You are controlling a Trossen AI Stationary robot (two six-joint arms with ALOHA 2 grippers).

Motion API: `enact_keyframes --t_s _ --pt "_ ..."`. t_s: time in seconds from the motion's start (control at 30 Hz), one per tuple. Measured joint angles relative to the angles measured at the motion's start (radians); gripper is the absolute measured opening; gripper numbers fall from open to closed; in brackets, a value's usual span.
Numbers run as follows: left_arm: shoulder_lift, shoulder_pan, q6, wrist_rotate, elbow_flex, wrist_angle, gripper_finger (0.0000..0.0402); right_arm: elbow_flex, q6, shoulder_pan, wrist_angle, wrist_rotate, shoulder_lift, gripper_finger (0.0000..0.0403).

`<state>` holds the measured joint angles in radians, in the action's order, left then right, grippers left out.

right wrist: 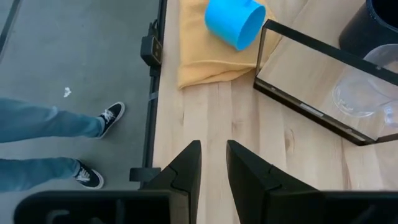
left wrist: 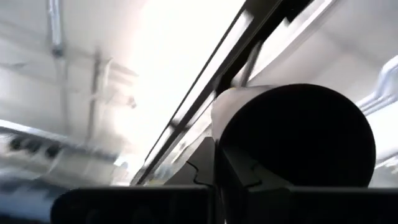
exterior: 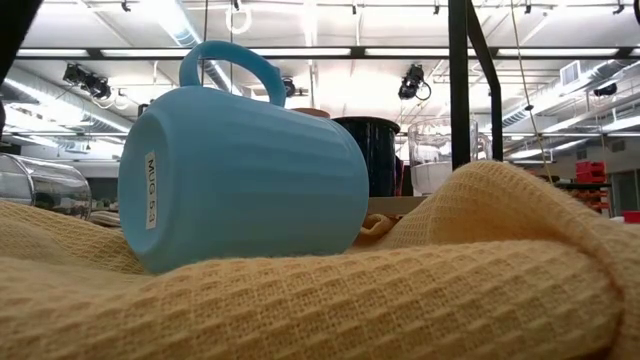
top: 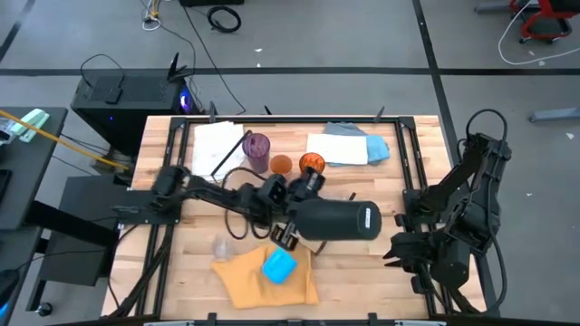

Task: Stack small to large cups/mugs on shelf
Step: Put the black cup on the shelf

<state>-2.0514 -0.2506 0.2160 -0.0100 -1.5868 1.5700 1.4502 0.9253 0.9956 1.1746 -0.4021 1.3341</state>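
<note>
At table centre, left gripper (top: pixel 288 234) clamped on large black cylindrical cup (top: pixel 337 220), right gripper (right wrist: pixel 213 163) parked beside table edge, fingers slightly apart, empty.

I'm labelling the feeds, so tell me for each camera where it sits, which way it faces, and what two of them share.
High: above the table, looking straight down; both arms show, left gripper shut on the black cup, right gripper parked at the table's right edge.
Low: at tabletop height, looking level across the yellow cloth; no arm shows.
Left wrist: tipped upward toward the ceiling, past the black cup.
Right wrist: looking down along the table; its fingers stand slightly apart; a person's legs show.
Shared: the blue mug on the cloth.
</note>
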Motion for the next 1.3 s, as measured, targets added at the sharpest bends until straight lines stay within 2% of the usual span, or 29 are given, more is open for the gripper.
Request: enact_keyframes --t_s 0.27,0.43,0.57,0.67,0.77,0.93,1.13,1.3 --pt "0.415 0.008 -0.162 -0.102 0.484 0.005 0.0008 0.000 -0.001 -0.032 -0.005 -0.007 0.000 0.0082" --pt "0.657 0.020 -0.170 -0.215 0.750 -0.033 0.0008 0.000 -0.028 -0.080 -0.014 -0.008 0.000 0.0082" --pt "0.833 0.023 -0.139 -0.328 0.913 -0.189 0.0008 0.000 -0.063 -0.128 -0.042 -0.009 0.000 0.0082" --pt "0.989 0.025 -0.099 -0.367 0.976 -0.345 0.0008 0.000 -0.088 -0.167 -0.053 -0.008 0.000 0.0082" --pt "1.138 0.025 -0.080 -0.410 0.983 -0.611 0.0008 0.000 -0.096 -0.206 -0.058 -0.009 0.000 0.0082" --pt "1.328 0.025 0.022 -0.465 0.864 -1.283 0.0008 0.000 -0.128 -0.263 -0.093 -0.012 0.000 0.0082" --pt "1.365 0.025 0.127 -0.478 0.601 -1.967 0.0008 0.000 -0.168 -0.330 -0.130 -0.015 0.000 0.0082" --pt "1.314 0.026 0.196 -0.488 0.399 -2.373 0.0008 0.000 -0.191 -0.376 -0.137 -0.015 0.000 0.0082"
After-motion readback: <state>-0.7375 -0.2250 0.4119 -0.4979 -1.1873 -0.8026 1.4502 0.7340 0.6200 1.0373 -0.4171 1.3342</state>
